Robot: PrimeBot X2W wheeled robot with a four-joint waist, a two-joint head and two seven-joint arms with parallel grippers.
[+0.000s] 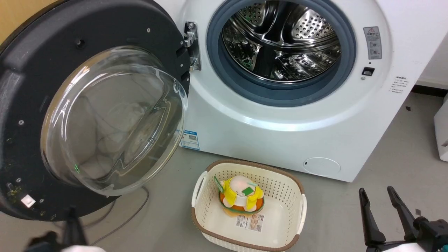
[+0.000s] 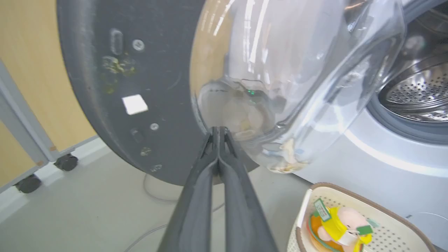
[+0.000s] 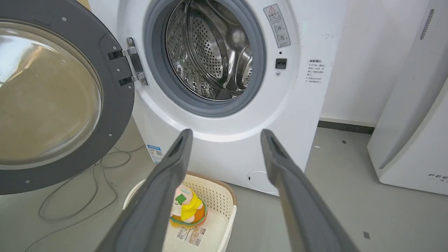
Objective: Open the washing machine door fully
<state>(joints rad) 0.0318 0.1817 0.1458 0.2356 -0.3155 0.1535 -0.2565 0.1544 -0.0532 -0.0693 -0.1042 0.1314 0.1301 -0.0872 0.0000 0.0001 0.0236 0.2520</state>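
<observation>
Left gripper [image 2: 218, 130] is pinched shut on nothing. Its tips are right at the door [image 2: 105, 70], where the glass bowl [image 2: 280, 70] meets the black back. Can't tell if they actually touch. The door is swung wide with its inner face toward you. Its hinge [image 1: 191, 45] is on the far side of the bowl from those tips, with the machine [image 1: 266, 140] beyond. It looks nearly fully open, so expect little travel left. Risks if you push from here: with no grip, the tips skate off the curved glass; the door hits its stop and you load the hinge; or its rim meets the wheeled partition [image 2: 35, 70] behind it. A cable [image 2: 149, 193] lies on the floor under the fingers. Right gripper [image 3: 226, 133] is spread wide and empty, well clear of the door, with the basket [image 3: 218, 194] off to its left.
</observation>
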